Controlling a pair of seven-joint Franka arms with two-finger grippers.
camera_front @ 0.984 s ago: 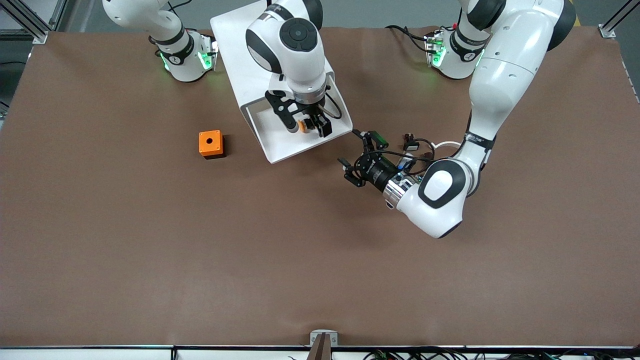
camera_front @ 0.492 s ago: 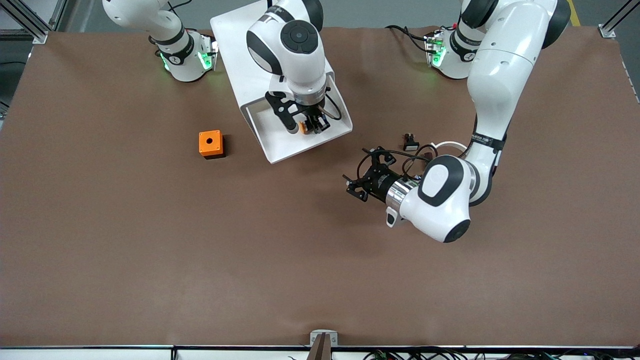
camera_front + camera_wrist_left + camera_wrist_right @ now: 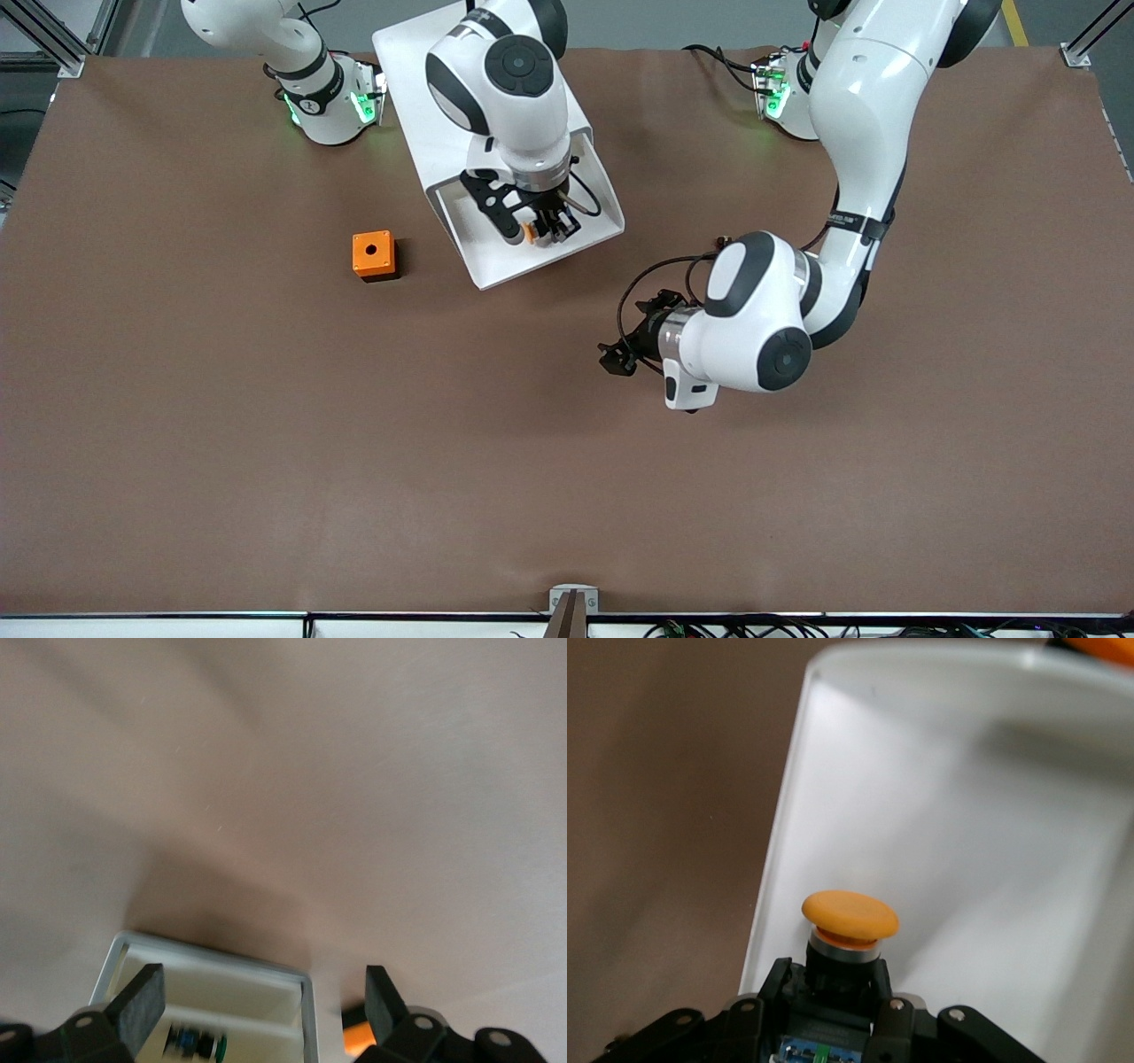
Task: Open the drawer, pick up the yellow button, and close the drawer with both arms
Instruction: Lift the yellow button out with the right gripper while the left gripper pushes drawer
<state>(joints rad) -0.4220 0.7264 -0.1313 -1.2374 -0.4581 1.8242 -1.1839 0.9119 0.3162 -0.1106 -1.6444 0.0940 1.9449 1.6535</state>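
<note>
Gripping the tiny, light, hard-plastic button by its black body in the open drawer, the right gripper sits clamped on it, cap poking free, while the left gripper waits over the table, fingers spread apart.

Even overhead light fills the front view — soft shadows pool on the brown table beneath both arms, green lamps glow at the bases — while the wrist views are soft, the white drawer bright and hazy.
</note>
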